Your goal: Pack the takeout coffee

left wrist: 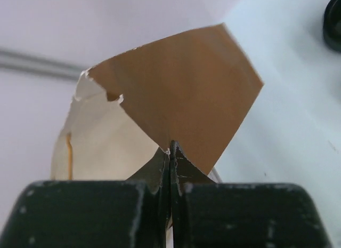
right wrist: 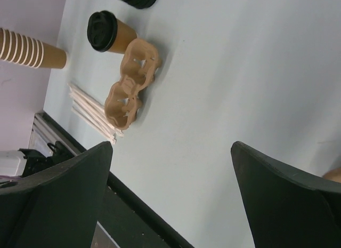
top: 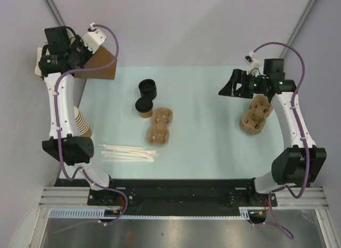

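Left hand [left wrist: 170, 152] pinched tight on edge of kraft-brown paper bag [left wrist: 181, 93] at far-left corner of pale worktop [top: 213, 146]. Small kraft-brown paper cup with round black lid [top: 144, 106] upright mid-worktop, just beside brown moulded-pulp cup carrier [top: 160, 125]. Right hand [right wrist: 171, 146] spread wide, empty, well apart from cup. Judgement: draw bag toward cup gently, mouth spread, no tearing. No readable writing anywhere.

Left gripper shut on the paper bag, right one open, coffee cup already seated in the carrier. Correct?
Not quite: the coffee cup stands on the table beside the carrier, not in it, per the right wrist view. The rest holds.
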`<state>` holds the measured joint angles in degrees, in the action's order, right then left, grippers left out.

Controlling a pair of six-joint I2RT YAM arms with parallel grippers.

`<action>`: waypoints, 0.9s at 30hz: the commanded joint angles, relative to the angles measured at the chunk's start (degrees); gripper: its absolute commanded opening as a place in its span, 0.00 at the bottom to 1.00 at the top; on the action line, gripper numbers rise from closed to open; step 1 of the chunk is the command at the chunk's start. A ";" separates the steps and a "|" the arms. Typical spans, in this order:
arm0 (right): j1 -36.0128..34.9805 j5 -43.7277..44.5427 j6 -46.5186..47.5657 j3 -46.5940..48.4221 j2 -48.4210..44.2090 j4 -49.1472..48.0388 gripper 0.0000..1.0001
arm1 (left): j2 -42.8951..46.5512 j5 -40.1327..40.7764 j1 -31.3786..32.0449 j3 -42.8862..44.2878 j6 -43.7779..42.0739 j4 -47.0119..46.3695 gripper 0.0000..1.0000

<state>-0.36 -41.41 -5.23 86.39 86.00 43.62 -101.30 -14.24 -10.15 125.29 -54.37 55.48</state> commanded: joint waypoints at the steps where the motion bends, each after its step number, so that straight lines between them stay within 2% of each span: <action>1: 5.44 -1.65 1.19 1.15 -4.17 0.24 1.00 | 9.34 -5.70 9.24 3.29 2.59 -4.50 0.00; 3: 7.73 -3.06 1.19 2.02 -4.26 1.29 0.99 | 11.37 -7.63 13.39 2.59 4.44 -5.03 0.00; 8: 17.12 -7.28 2.77 5.80 -3.99 4.54 1.00 | 16.56 -6.42 30.52 -0.39 5.59 -2.14 0.00; 14: 24.43 -10.62 7.60 7.13 -5.22 11.82 1.00 | 20.52 -1.59 48.01 -12.51 5.94 -0.99 0.00; 19: 25.15 -11.76 13.67 5.37 -5.93 17.90 1.00 | 18.78 1.66 60.13 -23.24 11.12 -2.31 0.00; 23: 25.23 -12.38 16.91 2.82 -6.89 21.15 1.00 | 13.51 8.42 65.43 -25.54 15.34 -3.81 0.00; 27: 25.23 -12.21 19.29 2.12 -7.60 23.26 0.99 | 9.81 9.58 68.16 -25.71 15.17 -2.40 0.01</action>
<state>24.77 -51.99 9.65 88.79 80.47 63.07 -90.83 -9.02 56.34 99.50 -41.50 53.69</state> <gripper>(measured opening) 0.994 0.005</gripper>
